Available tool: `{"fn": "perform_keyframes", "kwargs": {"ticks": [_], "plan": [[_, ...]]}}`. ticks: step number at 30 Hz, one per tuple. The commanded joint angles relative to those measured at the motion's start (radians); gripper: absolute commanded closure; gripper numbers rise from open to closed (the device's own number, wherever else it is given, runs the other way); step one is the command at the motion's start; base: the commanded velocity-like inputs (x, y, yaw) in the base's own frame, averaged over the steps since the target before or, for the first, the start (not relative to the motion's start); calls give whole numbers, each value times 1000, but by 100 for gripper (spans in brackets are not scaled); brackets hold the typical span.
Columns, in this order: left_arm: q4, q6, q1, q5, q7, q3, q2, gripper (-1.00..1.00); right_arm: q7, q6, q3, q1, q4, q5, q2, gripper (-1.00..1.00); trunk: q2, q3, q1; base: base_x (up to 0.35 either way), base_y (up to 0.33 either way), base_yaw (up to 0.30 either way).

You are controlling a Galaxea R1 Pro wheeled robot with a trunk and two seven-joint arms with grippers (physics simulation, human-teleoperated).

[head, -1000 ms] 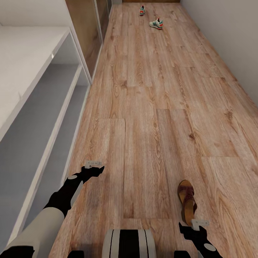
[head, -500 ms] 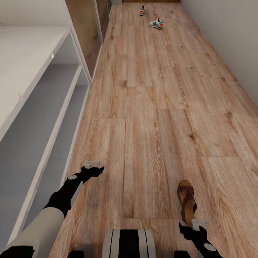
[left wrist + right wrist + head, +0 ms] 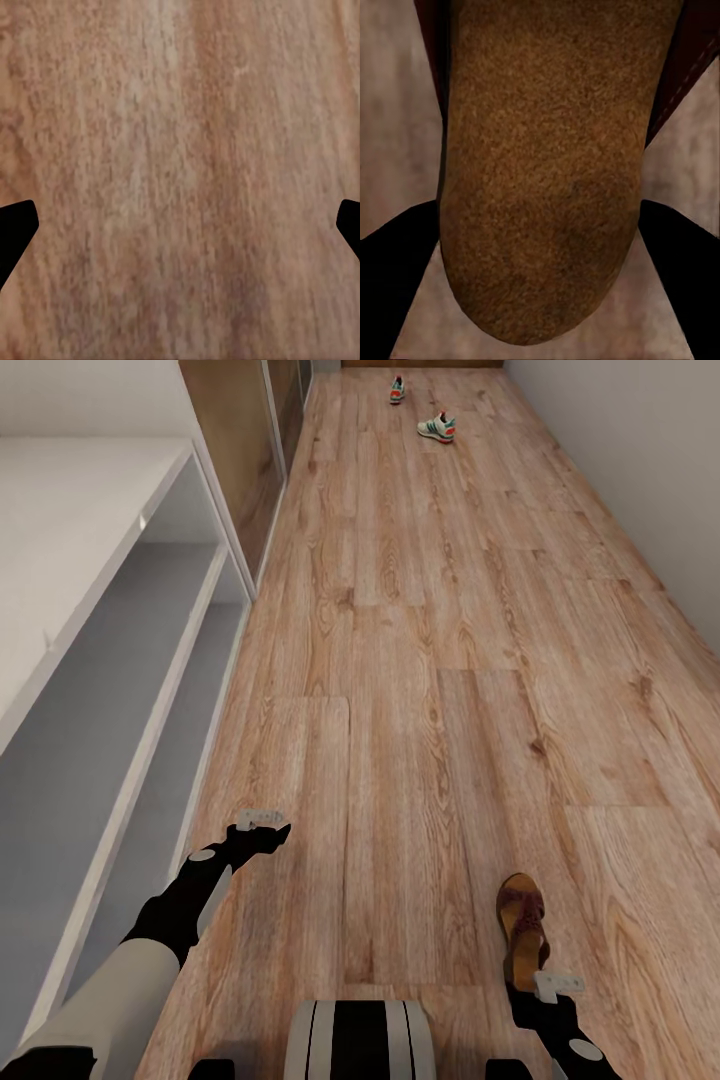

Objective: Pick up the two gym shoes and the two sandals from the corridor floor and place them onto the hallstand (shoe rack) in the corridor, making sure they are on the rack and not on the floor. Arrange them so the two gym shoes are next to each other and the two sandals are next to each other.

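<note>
One sandal [image 3: 522, 929] lay beside the right gripper [image 3: 558, 985], whose jaws stood apart around its heel. It looked light and bendy; squeeze the stiff sole's sides.

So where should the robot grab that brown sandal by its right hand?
Probably at the heel end of the sandal. It lies flat on the corridor floor, heel toward the robot, and the right gripper is already down at that end, fingers on either side of the footbed. Pinching the narrow sides looks easiest.
</note>
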Motion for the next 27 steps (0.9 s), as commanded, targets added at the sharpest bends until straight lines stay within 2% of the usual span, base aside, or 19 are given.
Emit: {"fn": "perform_keyframes", "kwargs": {"ticks": [1, 22, 23, 27], "plan": [[-2, 6, 0, 0, -3, 0, 0, -100, 1, -3, -2, 0, 1, -2, 0, 100, 0, 0, 0, 11, 0, 0], [-3, 9, 1, 0, -3, 0, 1, -100, 2, -3, -3, 0, -1, -3, -1, 100, 0, 0, 0, 1, 0, 0], [-2, 5, 17, -5, -3, 1, 8, -100, 3, -7, -1, 0, 3, -1, -2, 100, 0, 3, -1, 0, 0, 0], [-3, 4, 37, -5, -3, 2, 11, -100, 4, -8, -1, 0, 5, 0, -2, 100, 1, 19, -2, 0, 0, 0]]}}
